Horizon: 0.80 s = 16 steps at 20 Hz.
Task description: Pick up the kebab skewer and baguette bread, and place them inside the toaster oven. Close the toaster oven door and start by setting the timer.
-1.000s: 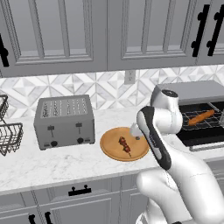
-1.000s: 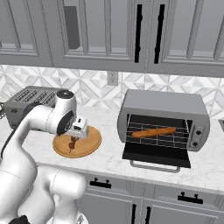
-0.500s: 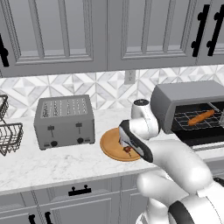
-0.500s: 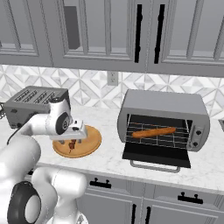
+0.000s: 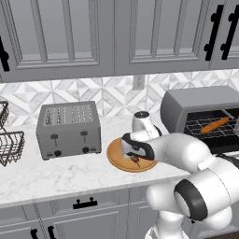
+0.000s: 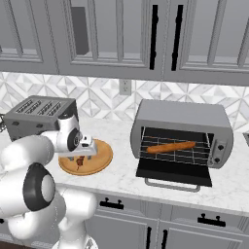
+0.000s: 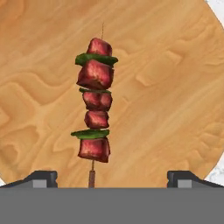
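Marble counter under grey cabinets. Gripper [image 7: 112, 177] hovers low over the board [image 7: 175, 65], fingers apart, empty. Skewer [image 7: 95, 116] lies flat on it between them: red meat chunks, green slices, thin stick. Not yet grasped. Farther off, baguette [image 6: 170, 146] already sits on the oven [image 6: 181, 138] rack; door [image 6: 173, 172] open, timer unset.

Gripper [image 7: 112, 177] lower since a second ago, jaws apparently wide astride the kebab skewer [image 7: 95, 114].
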{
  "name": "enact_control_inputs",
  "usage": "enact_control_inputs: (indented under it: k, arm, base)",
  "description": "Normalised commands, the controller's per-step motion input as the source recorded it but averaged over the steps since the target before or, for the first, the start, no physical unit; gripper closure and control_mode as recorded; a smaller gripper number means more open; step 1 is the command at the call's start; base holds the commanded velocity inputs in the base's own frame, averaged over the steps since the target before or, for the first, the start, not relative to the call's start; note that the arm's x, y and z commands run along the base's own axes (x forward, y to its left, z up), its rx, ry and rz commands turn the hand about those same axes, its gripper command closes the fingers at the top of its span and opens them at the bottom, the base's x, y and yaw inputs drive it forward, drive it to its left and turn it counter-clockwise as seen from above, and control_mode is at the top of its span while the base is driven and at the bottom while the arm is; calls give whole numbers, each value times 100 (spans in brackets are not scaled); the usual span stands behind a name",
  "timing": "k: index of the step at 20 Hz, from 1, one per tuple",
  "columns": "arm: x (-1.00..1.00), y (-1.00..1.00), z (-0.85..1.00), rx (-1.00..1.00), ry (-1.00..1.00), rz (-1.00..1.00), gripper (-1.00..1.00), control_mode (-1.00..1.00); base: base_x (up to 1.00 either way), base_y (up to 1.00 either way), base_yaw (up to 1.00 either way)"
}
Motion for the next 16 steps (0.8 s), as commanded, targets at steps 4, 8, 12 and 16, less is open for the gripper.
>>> enact_control_inputs:
  k: [4,8,12,16]
  arm:
    - [6,2,-28,0,3,-2,-100,-100]
    - [3,0,-30,0,0,-1,-100,-100]
    - [0,0,-26,0,0,-1,-100,-100]
    - [0,0,-10,0,0,-1,100,-100]
  base:
    - [0,0,0]
    - [0,0,0]
    - [0,0,0]
    - [0,0,0]
